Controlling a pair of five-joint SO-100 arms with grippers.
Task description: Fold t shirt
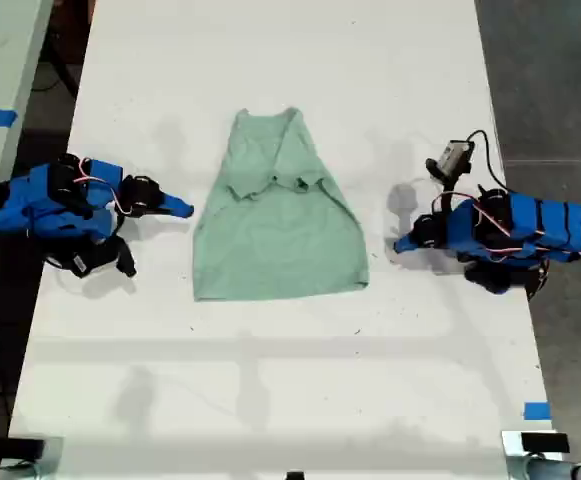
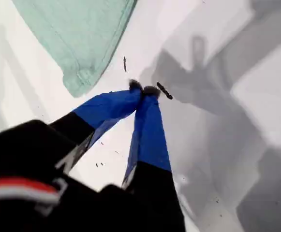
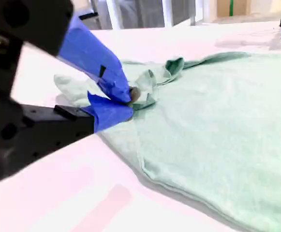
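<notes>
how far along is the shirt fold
Early. Done: the t shirt lies flat on the table, and its sleeves look tucked in over the chest. In hand: nothing; my first gripper and my second gripper are both shut and empty, just off the cloth. Left: the body is at full length, so the hem-to-neck fold is not yet done.

Both arms low & folded, grippers pointing in toward the middle.

Sitting at the exterior view's right w/ my first gripper (image 1: 402,243) (image 2: 144,88): blue jaws pressed tip to tip, nothing between, arm bent back on itself. Sitting at the exterior view's left w/ my second gripper (image 1: 182,209) (image 3: 129,102): jaws closed too, nothing held, nose aimed across at the other arm.
</notes>
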